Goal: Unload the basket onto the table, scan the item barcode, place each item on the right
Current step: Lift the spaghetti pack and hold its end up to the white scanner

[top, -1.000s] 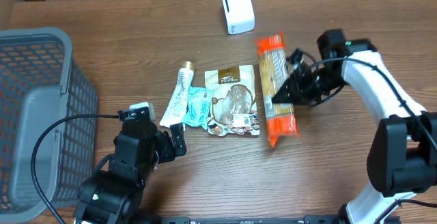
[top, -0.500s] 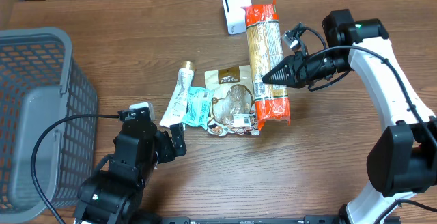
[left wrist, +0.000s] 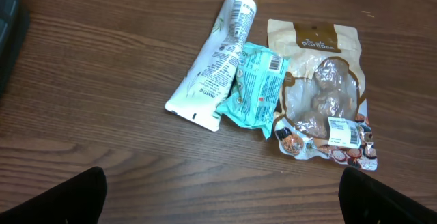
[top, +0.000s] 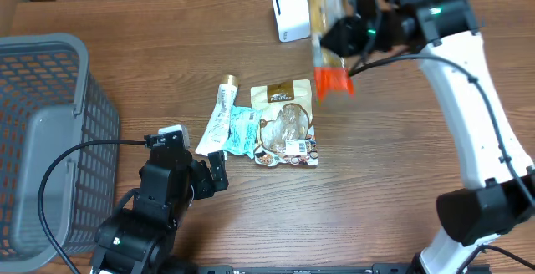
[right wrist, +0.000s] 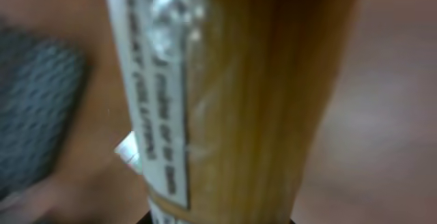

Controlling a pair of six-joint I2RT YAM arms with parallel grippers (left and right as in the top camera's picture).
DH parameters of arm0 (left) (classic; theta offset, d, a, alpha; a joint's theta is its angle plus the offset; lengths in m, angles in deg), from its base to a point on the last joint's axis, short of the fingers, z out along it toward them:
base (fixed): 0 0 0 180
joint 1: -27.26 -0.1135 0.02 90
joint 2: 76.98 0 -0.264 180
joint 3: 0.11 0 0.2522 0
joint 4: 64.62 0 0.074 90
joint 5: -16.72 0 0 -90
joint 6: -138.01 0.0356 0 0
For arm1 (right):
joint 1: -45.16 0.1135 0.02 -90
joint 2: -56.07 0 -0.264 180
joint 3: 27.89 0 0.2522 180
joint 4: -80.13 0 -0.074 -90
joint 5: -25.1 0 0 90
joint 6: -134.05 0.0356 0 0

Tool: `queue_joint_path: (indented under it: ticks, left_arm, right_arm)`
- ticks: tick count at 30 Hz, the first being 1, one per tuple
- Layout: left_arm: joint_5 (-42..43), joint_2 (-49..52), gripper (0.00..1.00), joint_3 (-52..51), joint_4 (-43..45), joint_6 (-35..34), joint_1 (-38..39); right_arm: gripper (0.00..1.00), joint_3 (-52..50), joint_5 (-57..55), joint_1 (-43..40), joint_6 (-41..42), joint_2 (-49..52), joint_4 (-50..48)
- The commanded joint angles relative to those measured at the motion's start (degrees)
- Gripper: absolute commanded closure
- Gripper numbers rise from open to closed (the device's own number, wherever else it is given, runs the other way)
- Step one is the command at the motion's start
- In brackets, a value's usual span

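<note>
Just right of the white scanner (top: 291, 12), the right hand (top: 341, 35) clamps the spaghetti packet (top: 333, 80), held above the counter (top: 401, 190). Well apart from the scanner, the left hand (top: 217, 172) sits with jaws spread wide.

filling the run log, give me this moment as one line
right hand: shut on pasta pack, raised near scanner | left hand: open | on table: tube, teal packet, snack pouch

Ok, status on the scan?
Left hand open, idle. Right hand shut on spaghetti pack, held up beside white scanner. Nothing between them.
</note>
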Motion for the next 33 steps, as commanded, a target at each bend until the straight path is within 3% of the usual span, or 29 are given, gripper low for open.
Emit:
queue_joint_path:
  ticks: [1,4,7,17,24,33]
  left_arm:
    - [-0.8,0.1,0.0,-0.2,0.2,-1.0,0.0]
    - [-0.8,0.1,0.0,-0.2,0.2,-1.0,0.0]
    - [-0.8,0.1,0.0,-0.2,0.2,-1.0,0.0]
    - [-0.8,0.1,0.0,-0.2,0.2,-1.0,0.0]
    - [-0.8,0.1,0.0,-0.2,0.2,-1.0,0.0]
    - [-0.8,0.1,0.0,-0.2,0.2,-1.0,0.0]
  right_arm:
    - [0.96,2.1,-26.3,5.6,-0.6,-0.2,-6.1]
    - [0.96,2.1,-36.2,8.3,-8.9,2.6,-14.0]
    - [0.96,2.1,-36.5,8.9,-21.0,5.9,-21.2]
    - [0.96,2.1,-36.6,8.8,-48.9,18.3,-43.8]
    - [0.96,2.1,-37.8,8.8,-52.0,24.5,-56.5]
    - [0.96,2.1,-35.5,8.3,-52.0,25.2,-60.9]
